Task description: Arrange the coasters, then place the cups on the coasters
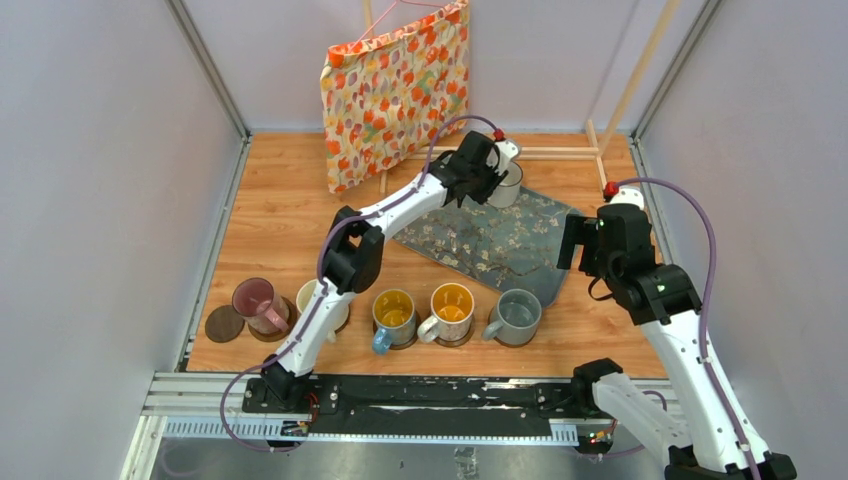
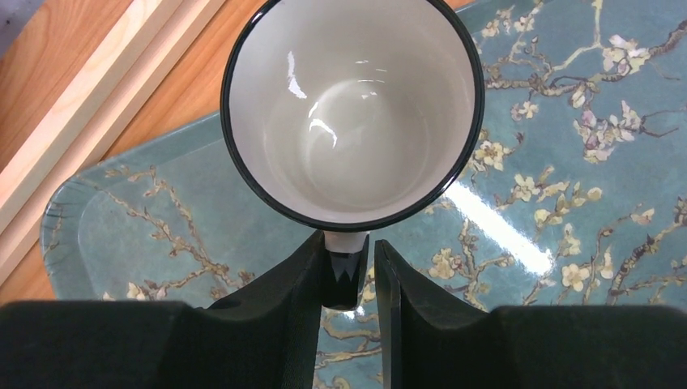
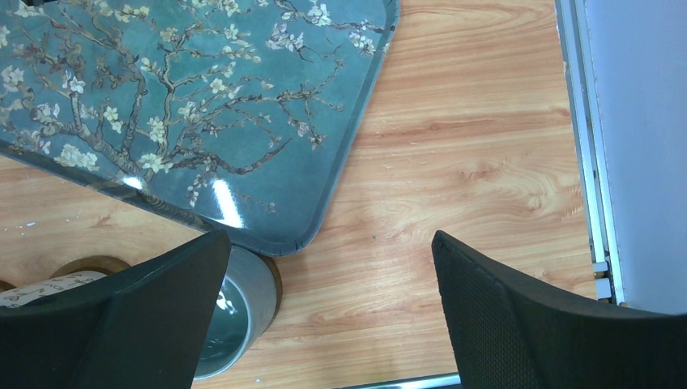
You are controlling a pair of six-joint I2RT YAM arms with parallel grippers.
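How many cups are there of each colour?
pink cup: 1
cream cup: 1
yellow-inside cups: 2
grey cup: 1
white cup with dark rim: 1
Total: 6

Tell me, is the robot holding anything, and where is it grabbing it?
The left gripper pinches the white dark-rimmed mug by its handle. The right gripper is open and empty.
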